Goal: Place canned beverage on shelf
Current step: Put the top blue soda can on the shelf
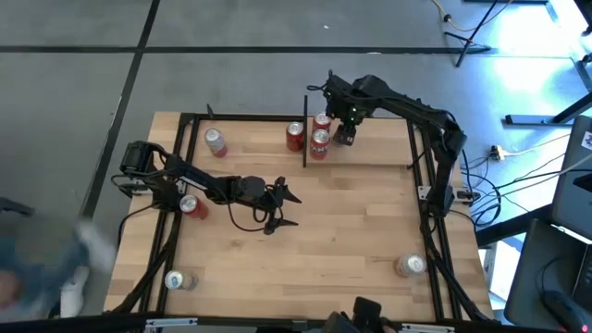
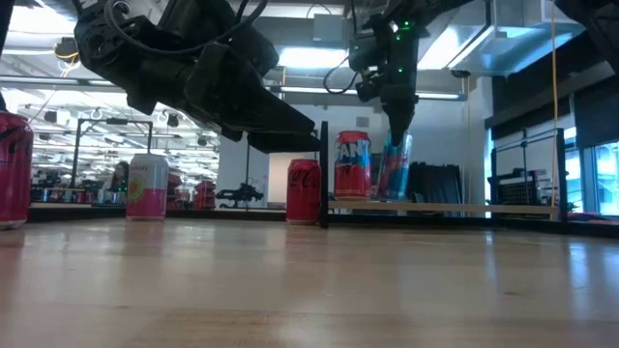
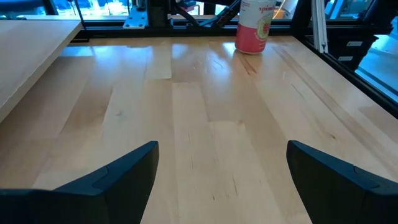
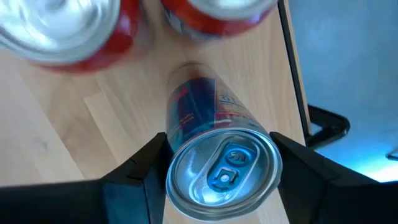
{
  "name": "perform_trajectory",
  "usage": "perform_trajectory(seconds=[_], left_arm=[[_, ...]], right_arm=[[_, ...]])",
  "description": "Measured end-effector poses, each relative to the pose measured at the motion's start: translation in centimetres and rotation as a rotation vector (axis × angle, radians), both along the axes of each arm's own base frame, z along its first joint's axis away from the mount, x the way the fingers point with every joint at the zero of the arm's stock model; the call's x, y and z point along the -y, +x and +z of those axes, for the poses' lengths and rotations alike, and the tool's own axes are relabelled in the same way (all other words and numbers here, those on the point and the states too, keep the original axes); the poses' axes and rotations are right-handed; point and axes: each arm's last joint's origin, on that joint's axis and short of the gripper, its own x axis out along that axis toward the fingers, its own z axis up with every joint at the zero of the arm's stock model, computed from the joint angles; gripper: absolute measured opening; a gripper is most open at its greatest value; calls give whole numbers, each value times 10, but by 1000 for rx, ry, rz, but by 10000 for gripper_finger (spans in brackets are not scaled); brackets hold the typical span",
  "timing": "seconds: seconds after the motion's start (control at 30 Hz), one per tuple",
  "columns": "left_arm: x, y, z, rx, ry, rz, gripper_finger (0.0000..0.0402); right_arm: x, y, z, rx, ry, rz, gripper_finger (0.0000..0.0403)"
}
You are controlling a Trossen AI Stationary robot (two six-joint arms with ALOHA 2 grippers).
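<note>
A: Where is the slim blue aluminium can (image 4: 211, 140)?
B: Upright on the pale wooden shelf board with thin black uprights (image 1: 370, 153), in the upper middle of the high view, between the fingers of the right gripper (image 4: 221, 168). The jaws flank the can's rim on both sides; I cannot tell whether they press it or stand just off it.

A: What stands beside it?
B: 2 red cans with silver tops (image 1: 320, 141) just beside it on the shelf, and a 3rd red can (image 1: 294, 136) left of the black upright.

A: And the other arm?
B: The left gripper (image 1: 282, 208) hangs over the butcher-block worktop (image 1: 351, 240) at the frame's middle, jaws spread wide, holding nothing. A pink-and-white can (image 3: 254, 28) stands far ahead of it.
</note>
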Motion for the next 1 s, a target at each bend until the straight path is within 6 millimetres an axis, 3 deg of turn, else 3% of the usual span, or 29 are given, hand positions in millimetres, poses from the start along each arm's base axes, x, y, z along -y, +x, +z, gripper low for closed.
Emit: perform_trajectory(seconds=[0.33, 0.73, 1.0], left_arm=[[0, 0, -1, -10, 0, 0, 333], [4, -1, -1, -9, 2, -15, 333], [4, -1, -1, -8, 3, -15, 333]], right_arm=[[0, 2, 0, 25, 6, 5, 222], [2, 3, 1, 18, -38, 1, 283], [3, 3, 2, 15, -69, 21, 300]])
